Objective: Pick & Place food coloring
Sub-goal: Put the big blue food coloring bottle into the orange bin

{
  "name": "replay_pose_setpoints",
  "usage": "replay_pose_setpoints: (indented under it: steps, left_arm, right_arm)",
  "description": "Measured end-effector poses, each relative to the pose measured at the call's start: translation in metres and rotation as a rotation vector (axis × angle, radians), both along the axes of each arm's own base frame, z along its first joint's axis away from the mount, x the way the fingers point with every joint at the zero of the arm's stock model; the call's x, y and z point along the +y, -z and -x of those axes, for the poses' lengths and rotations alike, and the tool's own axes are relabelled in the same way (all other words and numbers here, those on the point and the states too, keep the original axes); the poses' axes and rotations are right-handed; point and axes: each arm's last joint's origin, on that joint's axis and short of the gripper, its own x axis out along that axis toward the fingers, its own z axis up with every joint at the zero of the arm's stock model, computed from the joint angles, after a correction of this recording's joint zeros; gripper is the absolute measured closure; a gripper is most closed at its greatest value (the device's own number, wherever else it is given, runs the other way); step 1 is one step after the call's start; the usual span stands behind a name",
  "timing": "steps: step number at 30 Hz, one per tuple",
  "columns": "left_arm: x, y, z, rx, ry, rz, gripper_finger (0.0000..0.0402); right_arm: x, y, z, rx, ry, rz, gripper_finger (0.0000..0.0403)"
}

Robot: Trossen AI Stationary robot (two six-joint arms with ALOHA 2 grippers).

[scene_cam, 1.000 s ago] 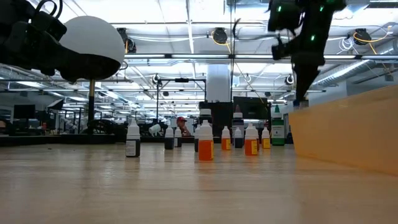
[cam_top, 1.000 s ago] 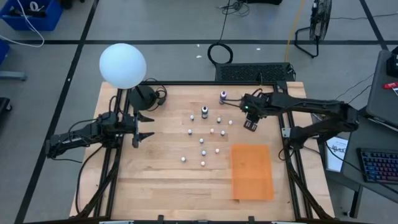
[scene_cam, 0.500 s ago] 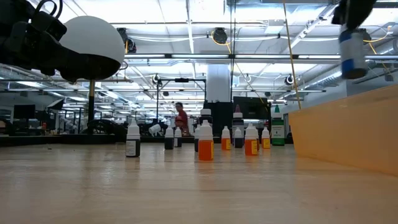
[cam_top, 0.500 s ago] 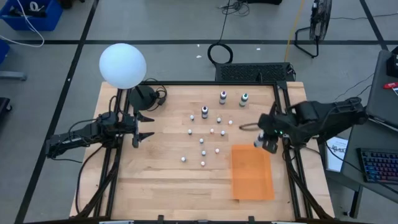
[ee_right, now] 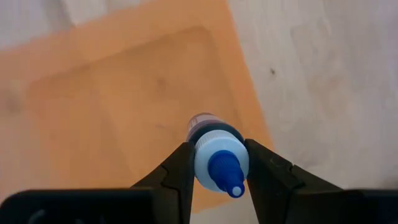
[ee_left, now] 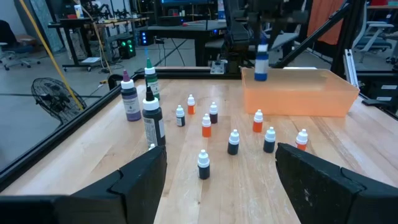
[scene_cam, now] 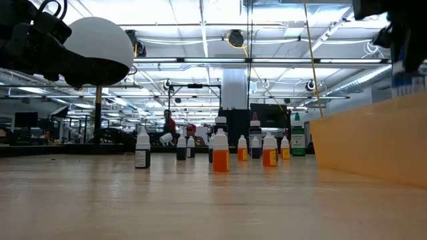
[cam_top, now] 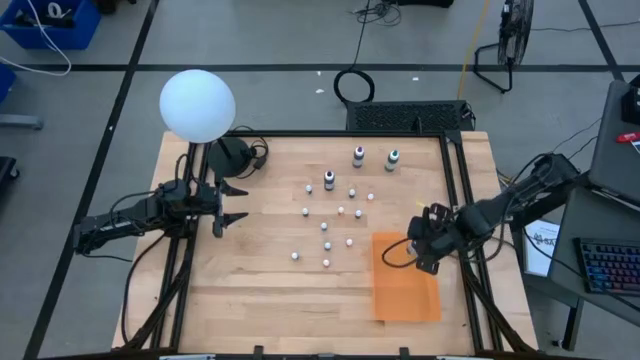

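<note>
Right gripper [ee_right: 216, 163] gripping blue-capped bottle [ee_right: 217, 158] over orange tray [ee_right: 112, 106], remaining bottles [cam_top: 330, 215] well apart

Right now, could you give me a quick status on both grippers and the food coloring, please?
Right gripper shut on blue-capped bottle, above orange bin. Left gripper open, waiting at table's left. Other bottles standing mid-table. Nothing in the way.

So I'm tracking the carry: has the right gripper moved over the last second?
Yes. The right gripper, shut on the blue-capped bottle, went from the table's far side near the purple-topped bottle to above the orange tray.
</note>
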Motion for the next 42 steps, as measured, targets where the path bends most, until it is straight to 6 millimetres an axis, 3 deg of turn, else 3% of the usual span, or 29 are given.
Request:
replay_pose_setpoints:
  steps: [7,14,33,42]
  left_arm:
    - [0.000,0.000,0.000,0.000,0.000,0.000,0.0103]
    - [0.000,0.000,0.000,0.000,-0.001,0.000,0.0103]
    - [0.000,0.000,0.000,0.000,0.000,0.000,0.0103]
    - [0.000,0.000,0.000,0.000,0.000,0.000,0.0103]
  right_arm:
    - [0.002,0.030,-0.001,0.028,-0.006,0.055,0.0297]
    - [-0.005,0.053,0.011,0.090,0.079,0.093,0.0297]
    - [-0.007,0.057,0.016,0.138,0.191,0.069,0.0297]
    - [-0.009,0.058,0.011,0.114,0.242,0.038,0.0132]
